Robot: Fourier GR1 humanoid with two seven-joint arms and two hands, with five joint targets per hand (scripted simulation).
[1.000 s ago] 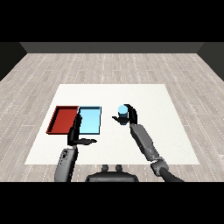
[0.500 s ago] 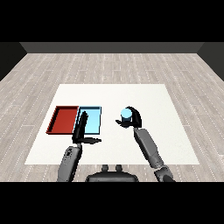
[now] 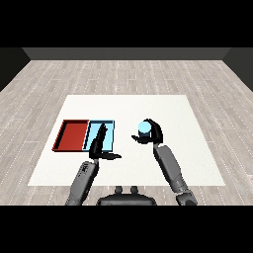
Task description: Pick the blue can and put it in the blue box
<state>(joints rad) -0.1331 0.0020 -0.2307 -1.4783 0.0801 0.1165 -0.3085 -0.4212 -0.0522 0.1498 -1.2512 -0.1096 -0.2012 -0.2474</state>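
Blue can (image 3: 144, 129): small upright cylinder, light blue w/ paler round top, held by right hand (image 3: 152, 134); black fingers and thumb are curled round it from behind and below. Can is seen above the white table (image 3: 197, 148), right of the trays, well apart from the light blue tray (image 3: 109, 129). Whether it is lifted off the surface can't be told. Red tray (image 3: 72, 135) lies touching the blue tray's left side. Left hand (image 3: 99, 146) is held over the blue tray's front edge, fingers straight, thumb stuck out sideways, nothing grasped.
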